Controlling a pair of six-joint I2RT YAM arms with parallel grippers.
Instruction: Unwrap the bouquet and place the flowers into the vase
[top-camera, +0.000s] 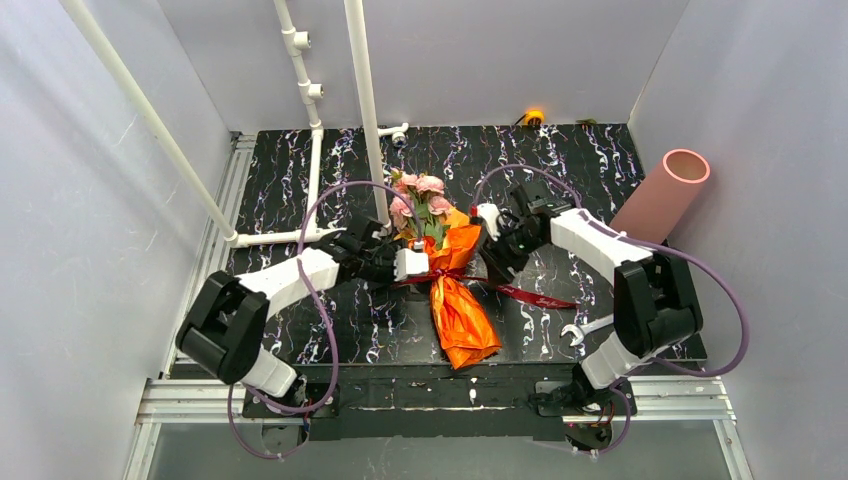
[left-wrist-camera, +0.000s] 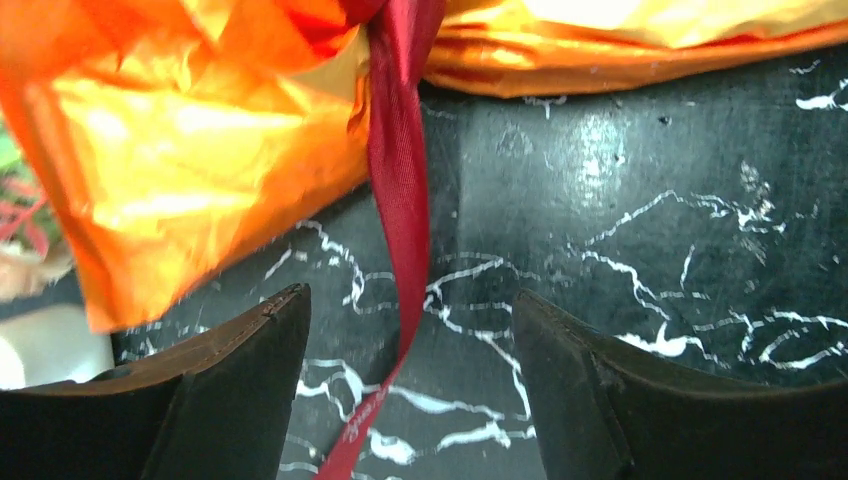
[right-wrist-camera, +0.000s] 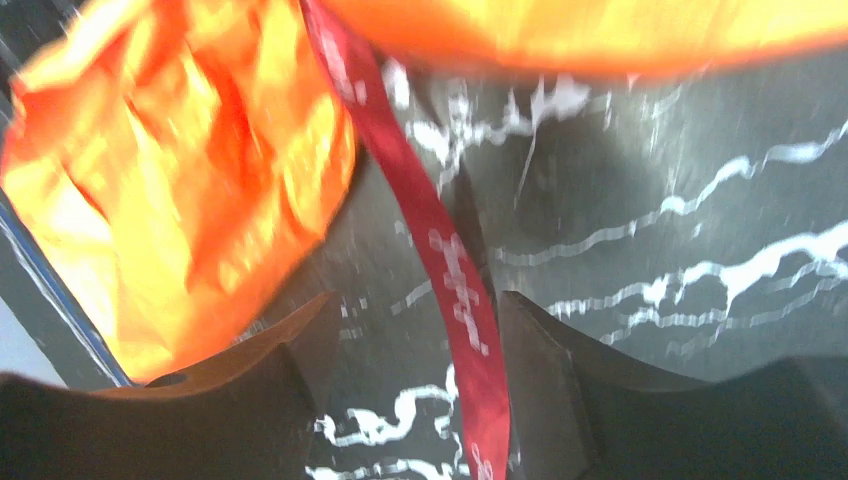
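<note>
Ribbon (left-wrist-camera: 398, 200) trails between both arms' spread jaws; white pipes (top-camera: 365, 100) stand behind bouquet (top-camera: 462, 310).

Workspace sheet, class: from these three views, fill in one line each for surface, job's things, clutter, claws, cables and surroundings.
Surface: black marbled table.
Job's things: bouquet lying flat, wrapped, ribbon round it; vase at the right edge, no flowers in it.
Clutter: wrench by the right arm's base.
Claws: left claw and right claw open, a ribbon tail running between the fingers of each, unclamped.
Cables: purple cables looped along both arms.
Surroundings: white pipes, grey walls.
</note>
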